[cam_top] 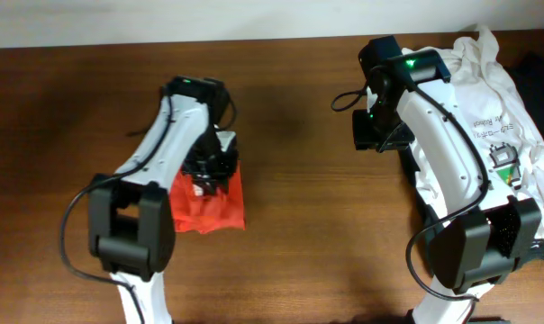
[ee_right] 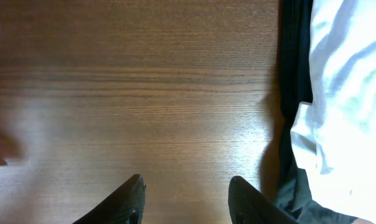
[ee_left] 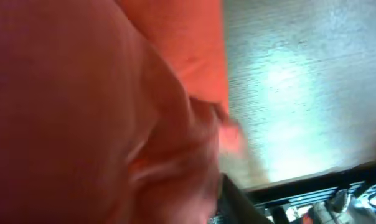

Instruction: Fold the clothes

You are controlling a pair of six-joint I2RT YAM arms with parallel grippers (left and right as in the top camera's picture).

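The orange-red T-shirt lies as a small folded bundle on the brown table, left of centre. My left gripper is above the bundle's far edge. In the left wrist view the orange-red cloth fills the left half of the picture, blurred, and bunches against the one dark finger that shows of the left gripper. The white tee with small print lies crumpled at the right. My right gripper hangs open and empty over bare wood, just left of the white tee.
A dark garment lies under the white tee's left edge, and dark cloth also shows at the far right. Bare wood lies between the two arms. The table's back edge runs along the top.
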